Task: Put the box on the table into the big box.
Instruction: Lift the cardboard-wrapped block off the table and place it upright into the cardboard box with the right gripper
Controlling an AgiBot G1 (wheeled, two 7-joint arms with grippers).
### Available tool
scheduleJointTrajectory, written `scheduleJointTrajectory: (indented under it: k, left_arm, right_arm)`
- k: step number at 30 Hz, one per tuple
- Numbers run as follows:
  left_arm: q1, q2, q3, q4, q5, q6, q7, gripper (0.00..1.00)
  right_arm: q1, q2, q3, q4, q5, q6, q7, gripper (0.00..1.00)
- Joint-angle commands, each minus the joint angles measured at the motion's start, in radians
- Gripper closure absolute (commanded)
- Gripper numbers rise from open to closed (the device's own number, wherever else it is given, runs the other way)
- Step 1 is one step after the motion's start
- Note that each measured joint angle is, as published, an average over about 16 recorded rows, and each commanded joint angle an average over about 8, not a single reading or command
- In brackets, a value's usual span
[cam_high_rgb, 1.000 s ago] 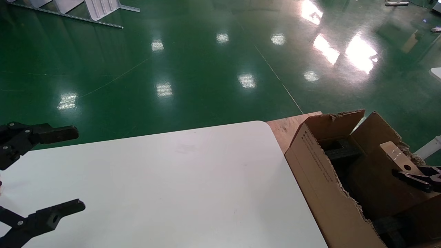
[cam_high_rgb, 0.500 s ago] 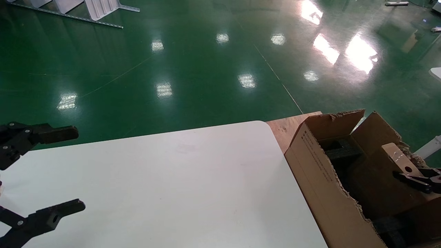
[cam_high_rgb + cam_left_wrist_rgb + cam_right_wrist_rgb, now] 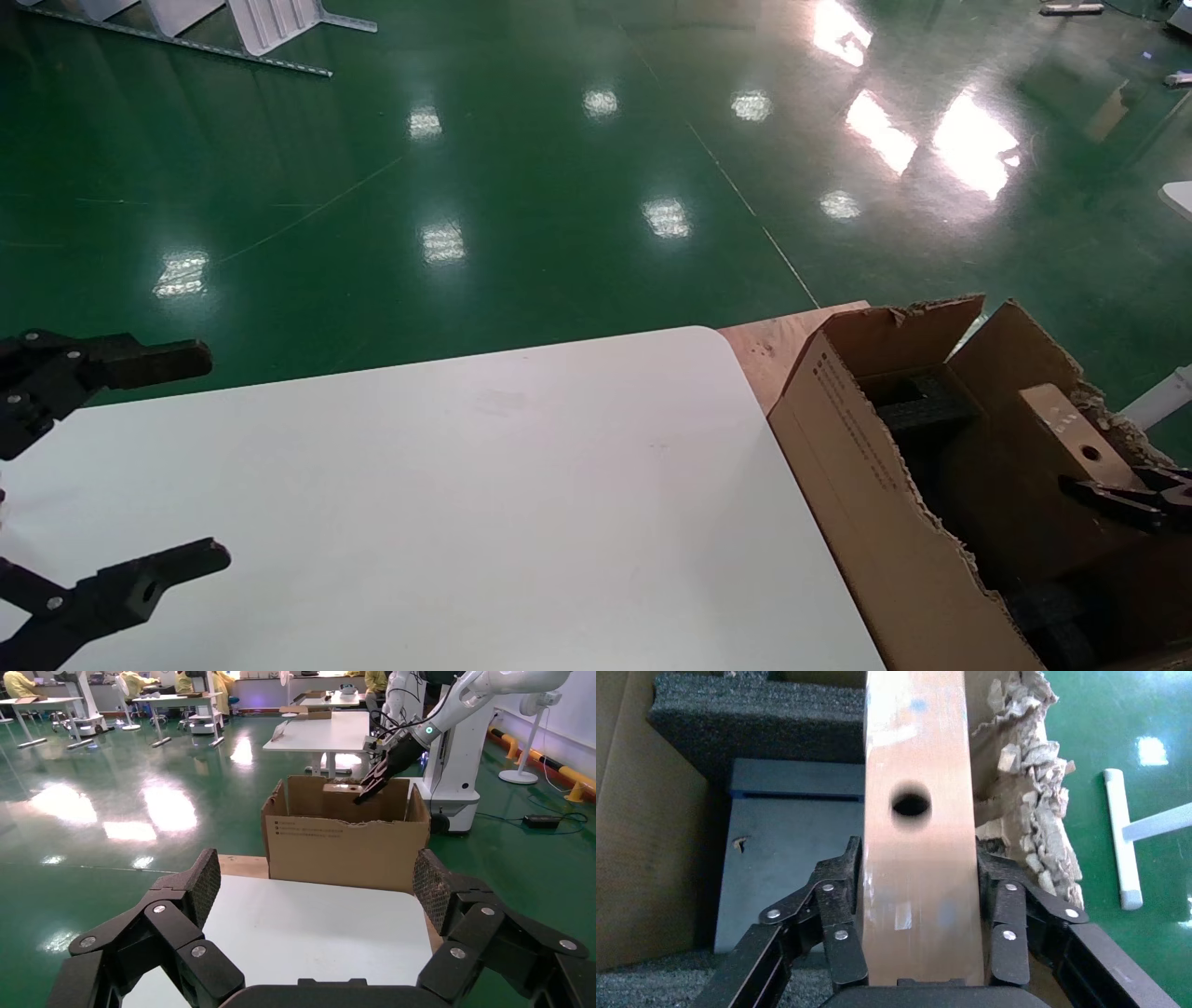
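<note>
The box (image 3: pixel 1071 433), small, brown and taped with a round hole in its top face, is tilted inside the big box (image 3: pixel 866 485), a torn carton to the right of the table (image 3: pixel 512 485). My right gripper (image 3: pixel 1113 480) is opening at the box's near end. In the right wrist view both fingers are loosening from its sides (image 3: pixel 916 857), above black foam (image 3: pixel 750 713) and a dark block (image 3: pixel 786 853). My left gripper (image 3: pixel 209 457) hangs open and empty over the table's left end. The left wrist view shows it (image 3: pixel 316 874) facing the carton (image 3: pixel 344 846).
A wooden board (image 3: pixel 764 345) lies under the carton at the table's far right corner. The carton's right wall is ragged and shredded (image 3: pixel 1032 811). A white pole (image 3: pixel 1159 401) stands on the green floor beyond it. White metal racks (image 3: pixel 233 28) lie far off.
My right gripper has begun to open on the box in the carton. The left arm has not moved.
</note>
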Motion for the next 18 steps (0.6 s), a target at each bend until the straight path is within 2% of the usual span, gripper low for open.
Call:
scheduleJointTrajectory:
  k: [1,13,18]
  left_arm:
    - [0.000,0.000,0.000,0.000,0.000,0.000,0.000,0.00]
    - [0.000,0.000,0.000,0.000,0.000,0.000,0.000,0.00]
    - [0.000,0.000,0.000,0.000,0.000,0.000,0.000,0.00]
  right_arm:
    - [0.000,0.000,0.000,-0.001,-0.002,0.000,-0.001,0.00]
    - [0.001,0.000,0.002,-0.001,0.004,-0.003,-0.002,0.00]
    - [0.017,-0.004,0.011,0.027,0.017,-0.027,-0.015,0.00]
